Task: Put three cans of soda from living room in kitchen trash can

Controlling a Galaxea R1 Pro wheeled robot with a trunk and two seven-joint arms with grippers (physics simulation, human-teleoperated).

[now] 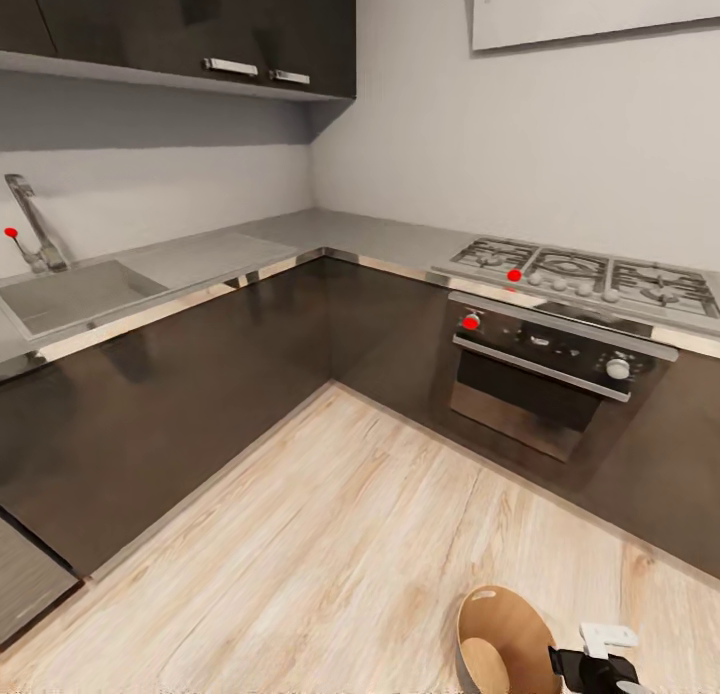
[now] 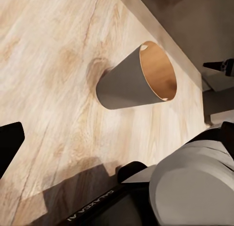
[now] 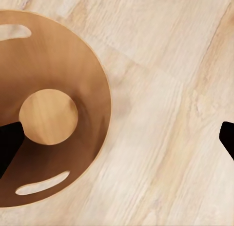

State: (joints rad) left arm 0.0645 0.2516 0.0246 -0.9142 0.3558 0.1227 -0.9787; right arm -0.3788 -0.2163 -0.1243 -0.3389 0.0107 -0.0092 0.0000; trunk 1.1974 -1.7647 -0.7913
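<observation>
Currently the tash can (image 3: 92,65) stands upright on the wood floor (image 1: 330,534) of the kitchen, in front of the oven (image 1: 545,374), and its paler bottom lies bare: no soda can is inside as far as the interior shows, so all three deposits appear to remain. The right gripper (image 3: 117,138) hangs above the bin's rim with fingertips spread wide and nothing between them. The left gripper is spread wide too (two dark fingertips show). Dark cabinets (image 1: 200,384) and a grey countertop (image 1: 330,229) run beside the oven.
</observation>
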